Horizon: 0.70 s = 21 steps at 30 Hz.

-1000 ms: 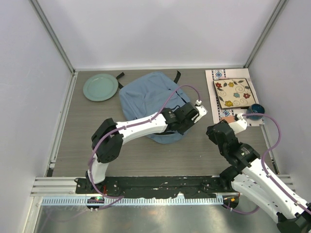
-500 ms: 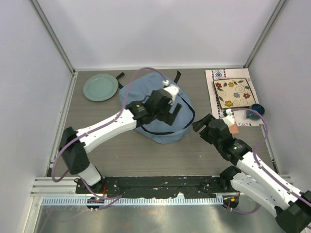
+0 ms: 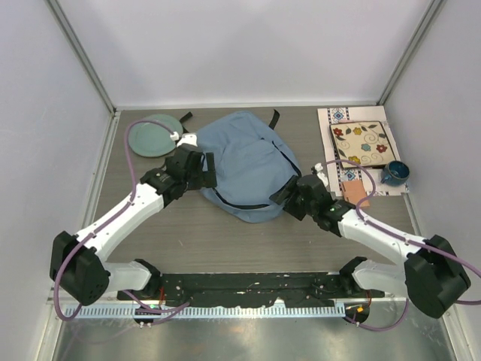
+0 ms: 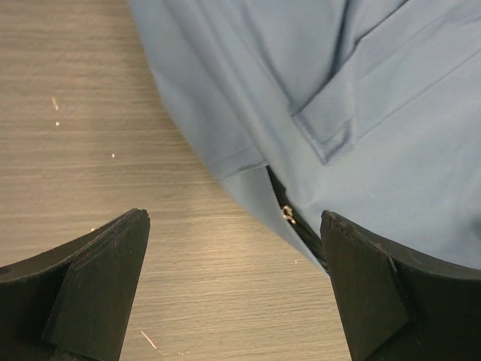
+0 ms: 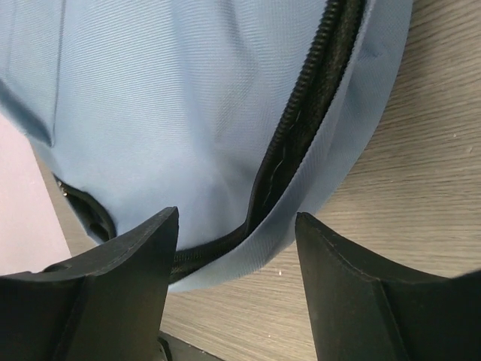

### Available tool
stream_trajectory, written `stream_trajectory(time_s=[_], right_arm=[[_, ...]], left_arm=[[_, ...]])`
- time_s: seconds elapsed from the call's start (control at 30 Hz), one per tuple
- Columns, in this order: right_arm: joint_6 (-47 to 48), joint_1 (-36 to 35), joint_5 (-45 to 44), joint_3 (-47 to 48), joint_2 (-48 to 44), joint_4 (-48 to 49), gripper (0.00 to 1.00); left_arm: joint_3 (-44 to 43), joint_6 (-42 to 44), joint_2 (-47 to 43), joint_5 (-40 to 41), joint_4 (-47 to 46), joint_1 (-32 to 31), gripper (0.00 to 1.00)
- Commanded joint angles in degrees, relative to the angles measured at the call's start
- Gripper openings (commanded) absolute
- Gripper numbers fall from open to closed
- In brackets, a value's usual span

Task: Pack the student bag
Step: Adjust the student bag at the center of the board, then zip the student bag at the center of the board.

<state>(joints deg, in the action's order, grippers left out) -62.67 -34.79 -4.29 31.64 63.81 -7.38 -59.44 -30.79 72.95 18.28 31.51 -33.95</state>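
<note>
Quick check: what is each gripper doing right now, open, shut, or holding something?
Left gripper: open, holding nothing, beside the bag.
Right gripper: open, holding nothing, facing the bag's edge.

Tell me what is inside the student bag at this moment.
Nothing inside can be seen. The student bag lies with its blue fabric covering the interior; along the zipper only a dark strip shows in the right wrist view. Any contents are hidden.

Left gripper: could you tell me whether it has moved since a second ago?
Yes: the left gripper swung left across the student bag, toward the green plate.
</note>
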Motion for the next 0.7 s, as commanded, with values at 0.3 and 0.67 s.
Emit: stream_trajectory(time_s=[0.3,0.67], right_arm=[[12.1,14.7,-0.9,3.5,1.5,0.3,0.21],[19.4,14.9,2.7,5.2,-6.5,-4.5,0.68]], left_arm=[[3.0,-5.4,1.8,-6.7,-7.1,3.2,1.00],[7.1,-18.9,8.3,-17.0,-21.7,3.3,1.00]])
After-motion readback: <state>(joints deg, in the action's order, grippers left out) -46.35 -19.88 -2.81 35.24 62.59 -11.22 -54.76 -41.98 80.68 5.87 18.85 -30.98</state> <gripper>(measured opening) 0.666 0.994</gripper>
